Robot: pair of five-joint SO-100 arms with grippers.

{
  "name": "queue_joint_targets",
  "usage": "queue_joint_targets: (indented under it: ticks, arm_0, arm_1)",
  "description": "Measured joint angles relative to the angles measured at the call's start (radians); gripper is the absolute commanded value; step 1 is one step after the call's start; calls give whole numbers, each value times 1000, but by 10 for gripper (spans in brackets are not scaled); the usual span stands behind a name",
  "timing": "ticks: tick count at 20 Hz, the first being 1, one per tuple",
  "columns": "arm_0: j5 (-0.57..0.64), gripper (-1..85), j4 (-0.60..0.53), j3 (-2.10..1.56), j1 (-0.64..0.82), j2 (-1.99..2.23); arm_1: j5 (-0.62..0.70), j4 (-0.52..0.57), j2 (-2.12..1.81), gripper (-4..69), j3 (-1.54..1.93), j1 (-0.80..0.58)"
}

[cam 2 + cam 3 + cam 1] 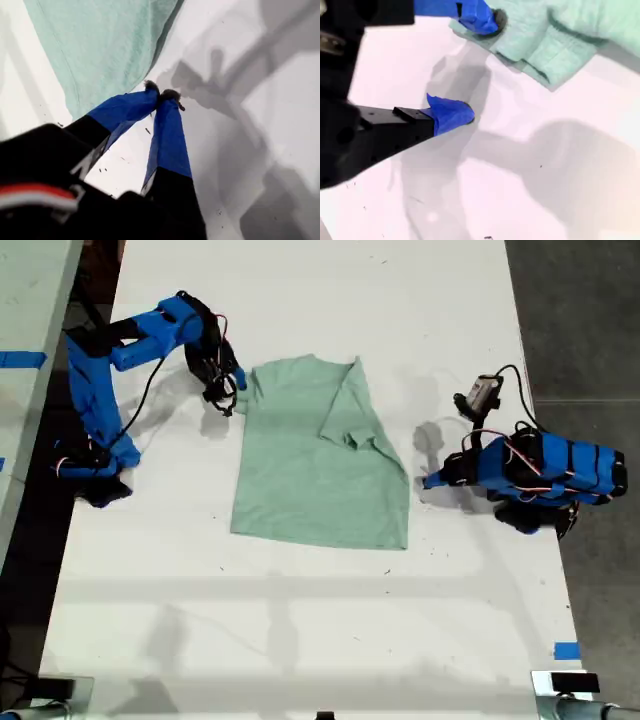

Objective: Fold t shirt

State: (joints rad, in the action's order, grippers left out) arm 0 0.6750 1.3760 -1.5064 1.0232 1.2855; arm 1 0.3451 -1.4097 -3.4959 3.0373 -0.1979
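Note:
The pale mint-green t shirt [310, 470] lies flat in the middle of the white table, with one side folded in over its body. My second gripper [228, 398] is at the shirt's sleeve on the exterior view's left. It is open [475, 67]: one fingertip [487, 20] rests on the sleeve hem of the t shirt [560, 40], the other fingertip [455, 114] is on bare table. My first gripper [428, 480] is low at the exterior view's right, shut and holding nothing [162, 95]. Its tips stand just short of the edge of the t shirt [100, 45].
The white table [300, 620] stretches toward the exterior view's bottom. Dark floor [580, 320] borders the exterior view's right edge, and a second table with blue tape [20, 360] borders its left. Another blue tape mark [566, 650] sits low on the exterior view's right.

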Motion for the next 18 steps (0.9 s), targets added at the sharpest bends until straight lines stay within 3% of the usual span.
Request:
queue_joint_targets:
  ticks: [3, 8, 12, 13, 14, 18]
  arm_0:
    - [-8, 222, 11, 75, -60, -31]
    - [-164, 217, 67, 78, -35, 91]
    - [-166, 214, 43, 80, -54, 0]
    - [-156, 132, 32, 81, -67, -57]
    - [-141, -2, 44, 137, -83, -109]
    - [-178, -3, 98, 275, -112, -267]
  arm_1:
    - [0, 0, 0, 21, 0, 0]
    - [0, 0, 0, 21, 0, 6]
    - [0, 0, 0, 21, 0, 6]
    - [0, 0, 0, 21, 0, 6]
    - [0, 0, 0, 21, 0, 6]
    - [0, 0, 0, 21, 0, 6]
